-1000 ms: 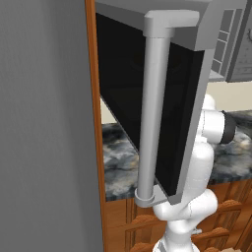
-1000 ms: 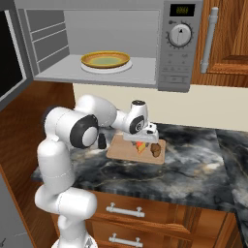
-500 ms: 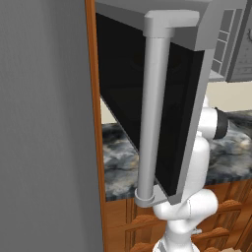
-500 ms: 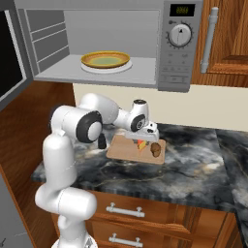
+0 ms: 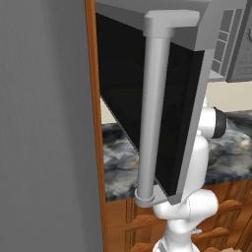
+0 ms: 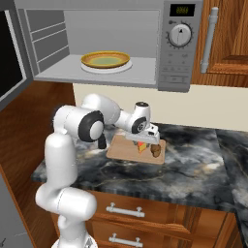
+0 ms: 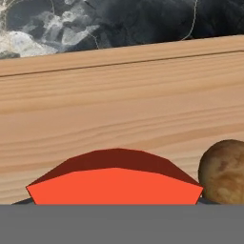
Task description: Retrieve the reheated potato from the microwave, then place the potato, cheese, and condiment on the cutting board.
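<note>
since a second ago your arm has swung its elbow higher and carried the gripper [image 6: 147, 138] further over the cutting board [image 6: 121, 151]. nearest the jaws, the cheese [image 7: 114, 177] sits right under them on the board, with the potato [image 7: 224, 170] just beside it. you cannot tell whether the jaws are gripping the wedge or parted. further off, the condiment [image 6: 102, 141] stands on the worktop [image 6: 193, 167] off the board's left end, behind your forearm; the microwave [image 6: 169, 48] hangs open above.
</note>
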Robot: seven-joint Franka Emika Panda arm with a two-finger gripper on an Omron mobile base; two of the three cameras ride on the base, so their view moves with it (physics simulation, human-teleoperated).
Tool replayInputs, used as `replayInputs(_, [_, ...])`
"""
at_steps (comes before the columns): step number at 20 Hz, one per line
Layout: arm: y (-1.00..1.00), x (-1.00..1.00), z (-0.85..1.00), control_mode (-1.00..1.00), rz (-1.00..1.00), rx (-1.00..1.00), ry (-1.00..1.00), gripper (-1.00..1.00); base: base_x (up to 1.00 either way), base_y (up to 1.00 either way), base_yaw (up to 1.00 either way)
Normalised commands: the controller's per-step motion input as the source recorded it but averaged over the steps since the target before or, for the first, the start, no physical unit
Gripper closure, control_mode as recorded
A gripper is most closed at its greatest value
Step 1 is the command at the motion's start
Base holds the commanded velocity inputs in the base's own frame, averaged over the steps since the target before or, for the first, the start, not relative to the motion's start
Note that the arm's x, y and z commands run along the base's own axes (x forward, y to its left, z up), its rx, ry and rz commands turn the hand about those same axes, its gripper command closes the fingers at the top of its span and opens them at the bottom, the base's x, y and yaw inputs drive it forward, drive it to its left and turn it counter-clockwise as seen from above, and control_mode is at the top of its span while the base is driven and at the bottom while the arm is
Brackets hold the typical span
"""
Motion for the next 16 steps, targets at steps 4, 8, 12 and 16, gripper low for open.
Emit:
replayInputs(4, [0.00, 0.03, -0.10, -1.00, 0.00, 0.04, 0.00, 1.00, 0.00, 0.00, 0.00])
replayInputs(8, [0.00, 0.00, -0.11, -1.00, 0.00, 0.04, 0.00, 1.00, 0.00, 0.00, 0.00])
replayInputs(12, [0.00, 0.00, -0.08, -1.00, 0.00, 0.03, -0.01, 1.00, 0.00, 0.00, 0.00])
replayInputs(16, [0.00, 0.00, -0.03, -1.00, 0.00, 0.01, -0.02, -1.00, 0.00, 0.00, 0.00])
